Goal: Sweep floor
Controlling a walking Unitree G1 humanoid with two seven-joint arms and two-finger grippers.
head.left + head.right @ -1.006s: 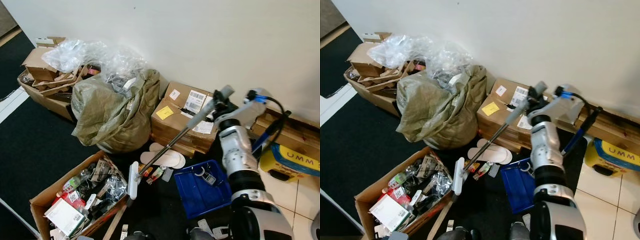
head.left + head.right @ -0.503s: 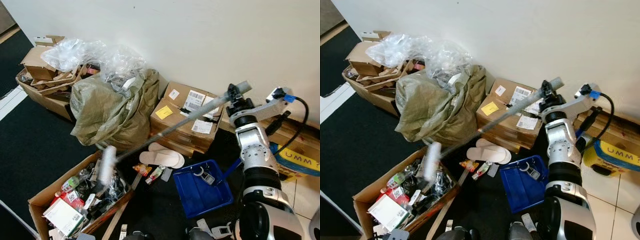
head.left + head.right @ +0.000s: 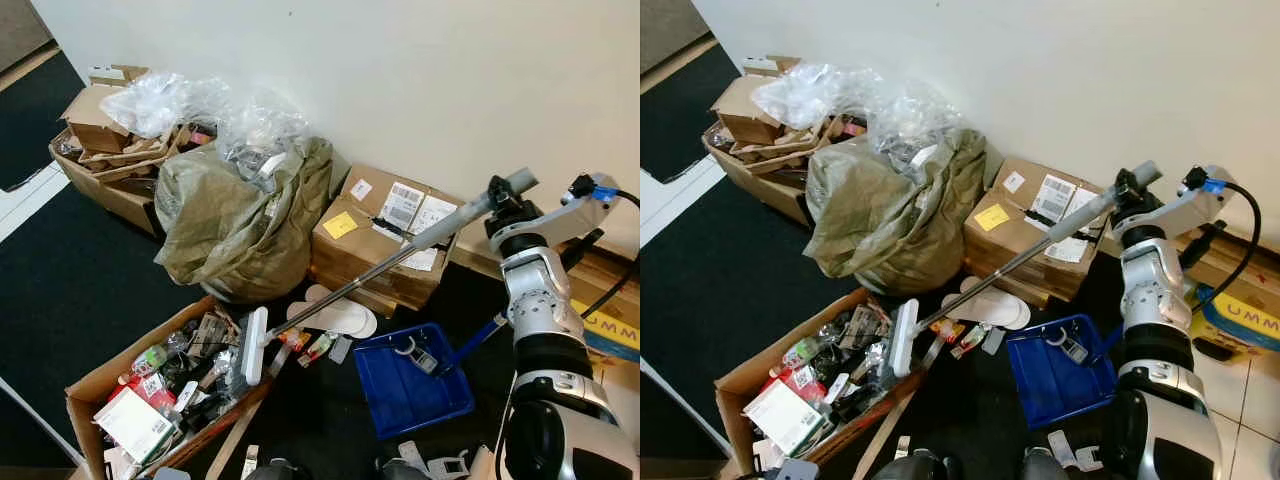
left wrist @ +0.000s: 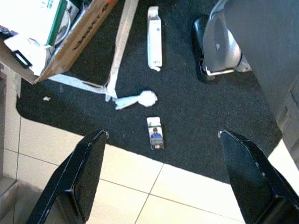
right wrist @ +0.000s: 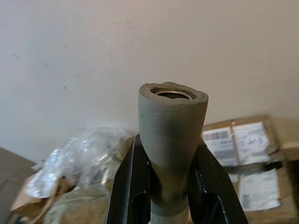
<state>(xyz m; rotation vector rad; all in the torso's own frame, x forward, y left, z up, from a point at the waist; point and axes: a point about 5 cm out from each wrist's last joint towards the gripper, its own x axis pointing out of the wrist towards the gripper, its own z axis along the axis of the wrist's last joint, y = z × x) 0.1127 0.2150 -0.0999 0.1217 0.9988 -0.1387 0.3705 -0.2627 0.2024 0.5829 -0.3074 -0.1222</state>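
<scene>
Grey grip: my right end effector (image 5: 170,186) clamps the broom handle (image 3: 420,238) near its top, for reach.
Broom head (image 3: 254,346): white, against the cardboard box (image 3: 100,385) on black carpet (image 3: 70,290).
Dustpan (image 3: 410,385): blue, beside litter.
Left end effector (image 4: 163,177): fingers wide, idle above the floor.

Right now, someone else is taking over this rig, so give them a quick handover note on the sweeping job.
Right tool: shut on the broom handle, near its grey top end, raised by the wall.
Left tool: open, holds nothing, hanging over the dark mat's edge.
Broom head sits at the rim of the open cardboard box of clutter.
Blue dustpan lies on the mat with a small item inside.
Left to do: wrappers, a crumpled tissue and a small card remain on the mat.
</scene>
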